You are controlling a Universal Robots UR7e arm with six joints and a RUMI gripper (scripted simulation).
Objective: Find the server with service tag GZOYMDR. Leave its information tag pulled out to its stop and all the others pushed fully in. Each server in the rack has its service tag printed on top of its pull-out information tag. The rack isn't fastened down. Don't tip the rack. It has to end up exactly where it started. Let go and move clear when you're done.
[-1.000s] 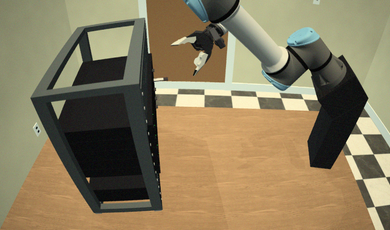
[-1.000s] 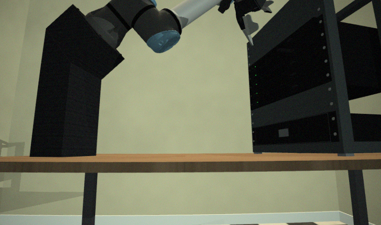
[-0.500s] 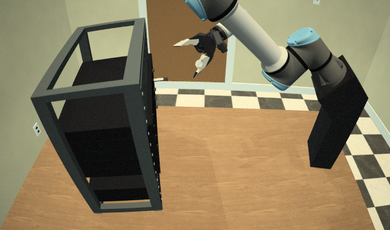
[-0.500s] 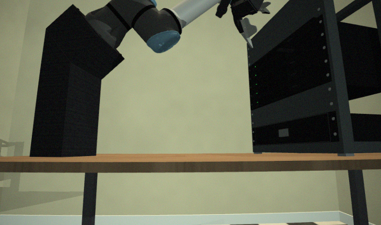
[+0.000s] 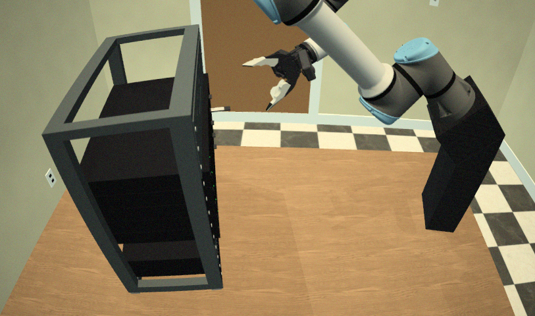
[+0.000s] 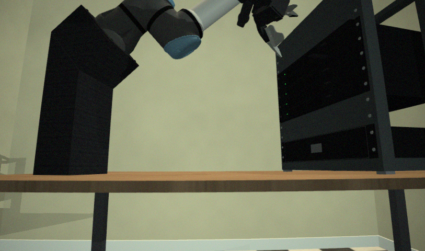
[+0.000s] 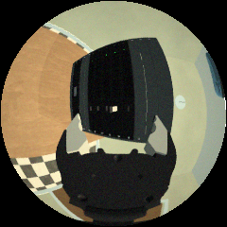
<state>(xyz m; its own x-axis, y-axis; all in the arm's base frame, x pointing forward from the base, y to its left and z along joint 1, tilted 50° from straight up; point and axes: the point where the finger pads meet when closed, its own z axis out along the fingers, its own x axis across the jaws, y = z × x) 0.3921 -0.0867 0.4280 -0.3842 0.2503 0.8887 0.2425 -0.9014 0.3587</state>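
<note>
The grey rack (image 5: 183, 81) (image 6: 379, 124) (image 7: 162, 85) stands upright on the table with black servers (image 5: 141, 207) (image 6: 326, 71) (image 7: 111, 78) in it. One information tag (image 5: 220, 108) (image 7: 114, 109) sticks out from the rack's front; its print cannot be read. Several other tags show only as small tabs close to the front, in a row with it in the wrist view. My gripper (image 5: 254, 85) (image 6: 287, 35) (image 7: 117, 114) is open and empty, in front of the rack's upper part and apart from the pulled-out tag.
The wooden table (image 5: 301, 234) (image 6: 192, 175) (image 7: 28, 104) carries the rack and the arm's black pedestal (image 5: 454, 172) (image 6: 58, 118). A separate lower unit (image 6: 339, 143) with a grey label sits near the rack's bottom. A brown door (image 5: 230, 47) is in the wall behind.
</note>
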